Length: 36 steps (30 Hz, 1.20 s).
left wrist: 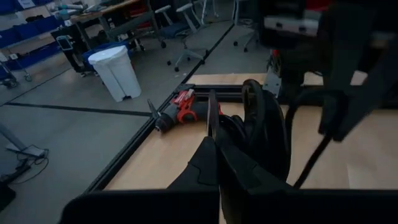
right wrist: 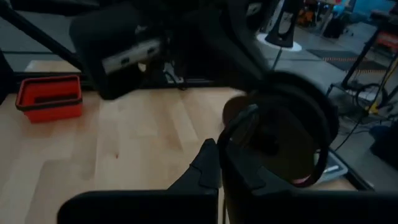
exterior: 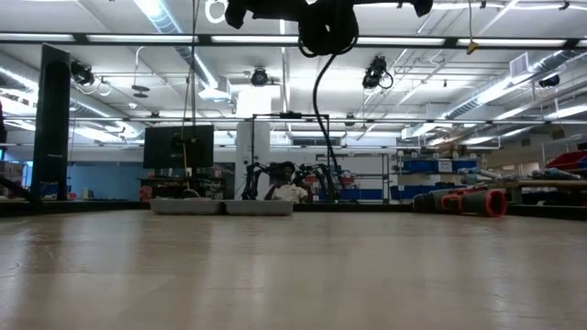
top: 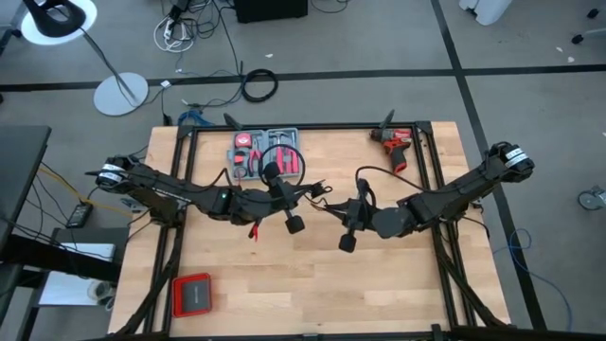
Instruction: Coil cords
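Observation:
The thin black cord is wound into a small coil (exterior: pixel 328 27) held high above the table middle between my two grippers. In the low view one strand (exterior: pixel 316 101) hangs from the coil down toward the far table. My left gripper (top: pixel 320 192) comes from the table's left and is shut at the coil (left wrist: pixel 261 127). My right gripper (top: pixel 343 210) comes from the right and is shut on a strand just off the coil (right wrist: pixel 283 134). In the high view the arm's own cable curves away behind the right gripper. The plug block does not show. My left gripper is shut beside the coil's loops (left wrist: pixel 245 134), fingers about level, coming from the table's left. The coil is lifted clear of the table. The fingers hide which strand they have. My right gripper is shut on a strand just off the coil, fingers about level, coming from the table's right. The coil stands clear of the table past the fingertips. The exact place of contact is hidden by the fingers.
A grey tool case (top: pixel 265 153) lies at the far edge, left of centre. A red and black drill (top: pixel 396 144) lies at the far right. A red box (top: pixel 192 294) sits near the front left. Bare wood (top: pixel 312 284) lies under and in front of the grippers.

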Each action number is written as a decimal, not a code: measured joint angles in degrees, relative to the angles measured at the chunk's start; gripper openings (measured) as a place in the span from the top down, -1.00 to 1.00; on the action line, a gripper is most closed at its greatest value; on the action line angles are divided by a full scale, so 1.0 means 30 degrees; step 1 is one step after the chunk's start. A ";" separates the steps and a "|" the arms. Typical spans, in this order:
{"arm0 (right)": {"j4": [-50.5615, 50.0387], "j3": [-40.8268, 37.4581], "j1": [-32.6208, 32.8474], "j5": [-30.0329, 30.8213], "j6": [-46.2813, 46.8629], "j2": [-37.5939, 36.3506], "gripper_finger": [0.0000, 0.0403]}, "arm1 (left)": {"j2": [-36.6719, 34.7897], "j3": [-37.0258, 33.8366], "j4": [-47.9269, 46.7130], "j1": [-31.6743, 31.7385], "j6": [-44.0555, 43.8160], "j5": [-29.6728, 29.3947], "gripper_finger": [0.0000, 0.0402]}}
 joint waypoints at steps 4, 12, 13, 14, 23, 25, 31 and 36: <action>-0.1085 0.0000 0.0007 -0.0007 0.0999 0.0000 1.00 | 0.0000 0.0002 0.0843 -0.0046 0.0128 0.0307 1.00; -0.5580 0.0000 0.0066 0.0691 0.4624 0.0000 1.00 | 0.0000 0.0007 0.1061 -0.0168 0.0449 0.0385 1.00; -0.6184 0.0000 0.0066 0.0946 0.5041 -0.0009 1.00 | 0.0000 0.0006 0.1098 -0.0168 0.0446 0.0392 1.00; -0.6804 0.0000 0.0066 0.1108 0.5433 -0.0058 1.00 | 0.0000 0.0000 0.1145 -0.0167 0.0446 0.0469 1.00; -0.9051 -0.0007 -0.0044 0.2818 0.6439 -0.1530 1.00 | 0.0000 0.0001 0.1171 -0.0168 0.0445 0.0786 1.00; -0.9177 -0.0007 -0.0073 0.3173 0.6083 -0.2137 1.00 | 0.0000 0.0000 0.1136 -0.0168 0.0442 0.0834 1.00; -0.8876 -0.0007 -0.0068 0.3590 0.4935 -0.4015 1.00 | 0.0000 0.0002 0.0677 -0.0168 0.0441 0.0808 1.00; -0.9021 -0.0007 0.0460 0.4150 0.4663 -0.5017 1.00 | 0.0000 0.0000 0.0164 -0.0162 0.0438 0.0277 1.00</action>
